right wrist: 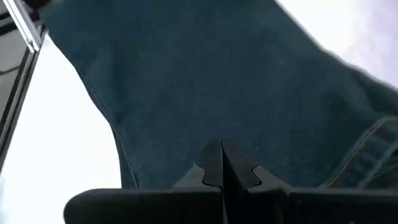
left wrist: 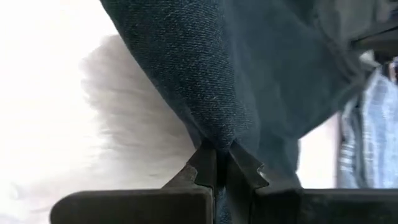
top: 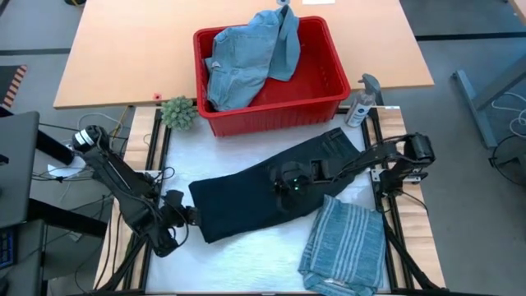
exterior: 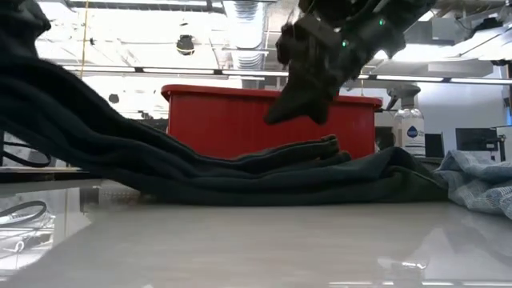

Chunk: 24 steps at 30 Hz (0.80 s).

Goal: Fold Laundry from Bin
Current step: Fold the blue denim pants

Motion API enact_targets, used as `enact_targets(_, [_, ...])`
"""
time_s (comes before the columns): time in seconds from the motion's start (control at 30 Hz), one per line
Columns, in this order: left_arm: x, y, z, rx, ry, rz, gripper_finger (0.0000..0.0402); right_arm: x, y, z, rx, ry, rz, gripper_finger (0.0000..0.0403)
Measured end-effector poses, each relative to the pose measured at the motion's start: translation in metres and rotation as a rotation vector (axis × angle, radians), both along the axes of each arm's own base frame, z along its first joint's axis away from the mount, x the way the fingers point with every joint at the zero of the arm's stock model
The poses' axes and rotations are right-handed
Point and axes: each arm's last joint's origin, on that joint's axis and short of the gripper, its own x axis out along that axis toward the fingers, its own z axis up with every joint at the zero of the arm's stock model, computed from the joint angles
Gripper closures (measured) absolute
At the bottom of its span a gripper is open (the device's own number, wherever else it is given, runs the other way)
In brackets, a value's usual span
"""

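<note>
The long dark navy trousers [top: 263, 193] lie on the white table [top: 246, 255] with their left end lifted, in front of the bright red plastic bin [top: 329, 103]. The left gripper [left wrist: 219, 163] pinches their near left end. The right gripper [right wrist: 221, 163], fingers together, sits at their middle. Light blue denim garments [top: 246, 57] fill part of the bin.

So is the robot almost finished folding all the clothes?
Not yet. One striped towel already lies folded on the white table. Now the dark trousers are spread out: the left gripper is shut on one end, and the right gripper is shut above their middle. Light blue pieces still wait in the red bin, so more folding is left.
</note>
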Motion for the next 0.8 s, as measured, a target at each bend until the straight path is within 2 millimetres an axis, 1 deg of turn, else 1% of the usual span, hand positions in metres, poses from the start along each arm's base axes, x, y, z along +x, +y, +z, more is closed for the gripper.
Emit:
enact_targets(0.13, [-0.003, 0.003, 0.019, -0.01, -0.01, -0.024, 0.0401, 0.007, -0.001, -0.02, -0.015, 0.038, -0.028, 0.0387])
enact_targets(0.23, [-0.009, 0.005, 0.04, -0.017, 0.0, -0.054, 0.0401, 0.012, -0.002, -0.034, -0.026, 0.063, -0.044, 0.0387])
enact_targets(0.43, [-0.02, 0.015, 0.088, 0.03, 0.042, -0.067, 0.0401, 0.017, -0.008, -0.054, -0.027, 0.091, -0.059, 0.0387])
enact_targets(0.53, [-0.023, 0.02, 0.107, 0.055, 0.036, -0.057, 0.0401, 0.024, -0.007, -0.06, -0.012, 0.073, -0.043, 0.0387])
enact_targets(0.67, [-0.02, 0.026, 0.117, 0.068, 0.013, -0.022, 0.0401, 0.044, -0.001, -0.063, -0.008, 0.066, 0.01, 0.0387])
enact_targets(0.8, [-0.017, 0.029, 0.119, 0.072, 0.01, -0.004, 0.0401, 0.075, 0.008, -0.06, -0.034, 0.048, 0.087, 0.0387])
